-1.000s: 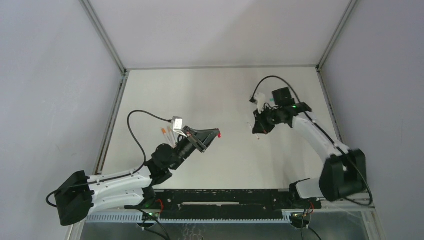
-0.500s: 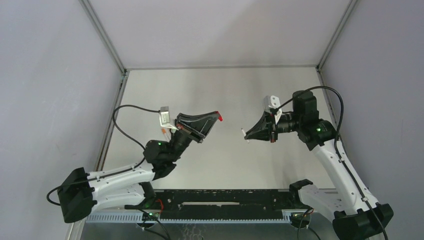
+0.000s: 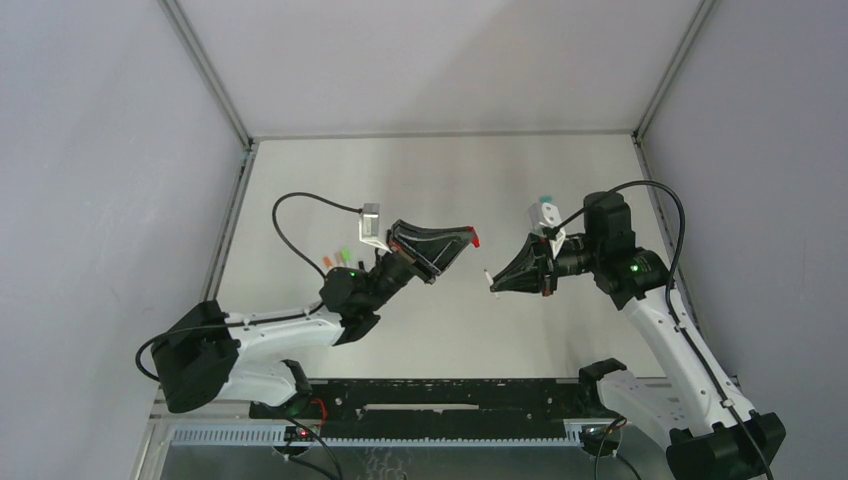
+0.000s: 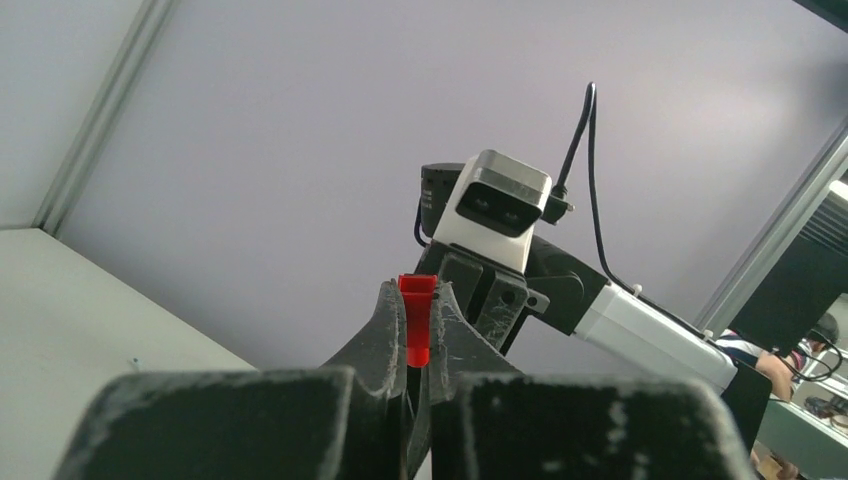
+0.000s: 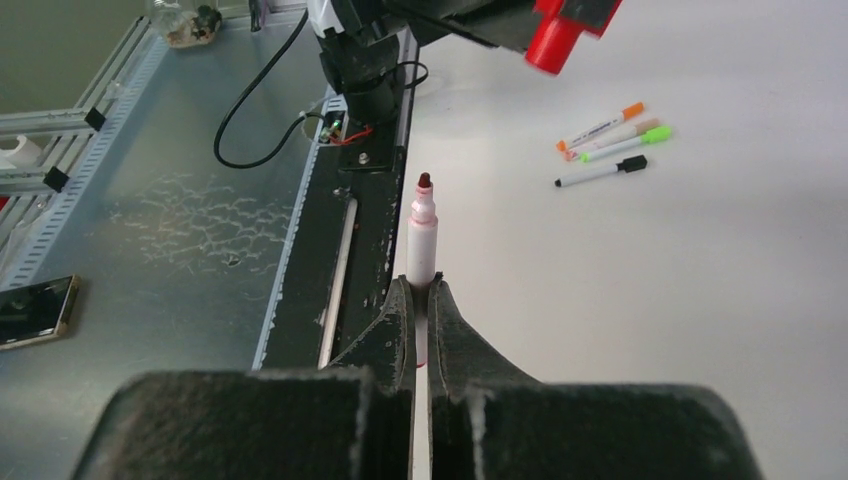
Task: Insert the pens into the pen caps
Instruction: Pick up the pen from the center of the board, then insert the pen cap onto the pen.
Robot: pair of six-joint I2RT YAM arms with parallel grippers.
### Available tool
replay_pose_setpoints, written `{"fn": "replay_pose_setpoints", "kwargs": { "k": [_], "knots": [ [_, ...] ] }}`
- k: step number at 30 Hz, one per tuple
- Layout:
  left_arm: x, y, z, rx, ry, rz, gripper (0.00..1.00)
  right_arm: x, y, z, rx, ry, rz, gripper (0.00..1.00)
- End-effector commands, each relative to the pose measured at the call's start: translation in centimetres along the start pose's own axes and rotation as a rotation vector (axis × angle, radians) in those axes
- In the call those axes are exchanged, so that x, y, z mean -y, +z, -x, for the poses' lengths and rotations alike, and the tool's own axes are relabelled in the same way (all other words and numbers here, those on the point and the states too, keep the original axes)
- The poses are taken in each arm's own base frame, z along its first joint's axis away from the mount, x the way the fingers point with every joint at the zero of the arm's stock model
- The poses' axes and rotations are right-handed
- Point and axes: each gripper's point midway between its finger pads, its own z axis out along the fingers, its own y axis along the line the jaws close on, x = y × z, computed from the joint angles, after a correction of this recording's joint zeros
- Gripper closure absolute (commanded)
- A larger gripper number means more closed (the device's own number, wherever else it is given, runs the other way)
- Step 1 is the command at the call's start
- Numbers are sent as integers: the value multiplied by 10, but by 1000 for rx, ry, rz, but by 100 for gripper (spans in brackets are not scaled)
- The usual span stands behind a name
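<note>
Jaws on both arms are clamped tight: the left jaws grip a red cap (image 4: 416,318), which sticks out past their tips, and the right jaws grip a white pen (image 5: 421,240) by its barrel, its dark red nib bare. Both are held up above the bench (image 3: 420,180), nib and cap facing each other across a small gap. An orange-ended pen (image 5: 600,128), a green-ended pen (image 5: 625,145) and a black-ended pen (image 5: 600,172) lie close together on the bench near the left arm (image 3: 300,325)

A clear gap separates left tool (image 3: 471,238) and right tool (image 3: 495,285). Loose pens (image 3: 340,257) lie on the tabletop's (image 3: 420,170) left side.
</note>
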Motion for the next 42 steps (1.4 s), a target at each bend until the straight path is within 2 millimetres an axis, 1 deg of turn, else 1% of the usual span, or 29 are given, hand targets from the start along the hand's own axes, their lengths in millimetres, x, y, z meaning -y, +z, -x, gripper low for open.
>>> {"fn": "replay_pose_setpoints", "kwargs": {
  "k": [1,10,20,28,42],
  "knots": [
    [24,11,20,53,-11,-95,100,5,0,9,16,-1,-23,100],
    [17,8,6,7,-19,-77,100,13,0,11,24,42,-51,100],
    [14,10,-3,-20,-28,-78,100,19,-1,11,30,67,-78,100],
    [13,10,-6,-29,-31,-77,100,23,-2,12,34,87,-98,100],
    [8,9,-12,-49,-25,-64,100,23,-3,13,38,92,-103,100]
  ]
}}
